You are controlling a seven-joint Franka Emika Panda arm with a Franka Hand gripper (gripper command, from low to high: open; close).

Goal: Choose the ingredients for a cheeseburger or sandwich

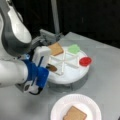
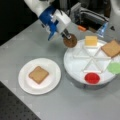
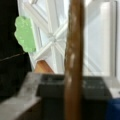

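- Edge-on and filling the middle of the wrist view, the dark brown patty [image 3: 73,62] stands as a vertical band, its flat faces turned to the sides, pinched between the jaws of the gripper [image 3: 75,97]. Behind it lie the white divided tray [image 3: 97,50] with its spokes, the green piece [image 3: 24,33] at left, and a corner of a bread square [image 3: 43,67].
- In a front view, the gripper [image 1: 48,66] hangs at the tray's [image 1: 67,77] left rim, the patty [image 1: 52,67] showing as a dark sliver at its tips. A bread square [image 1: 55,48], the green piece [image 1: 74,49] and the red disc [image 1: 85,61] rest in their compartments. At the bottom, another bread square [image 1: 75,114] already lies on the paper plate [image 1: 60,107].
- In a front view, the gripper [image 2: 67,37] holds the patty [image 2: 70,40] lifted just off the tray's [image 2: 75,67] upper-left edge, with the plate [image 2: 53,75] and its bread square [image 2: 38,74] well apart toward the lower left. The cheese square [image 2: 91,40], bread square [image 2: 111,48], green piece [image 2: 114,67] and red disc [image 2: 92,78] sit on the tray.
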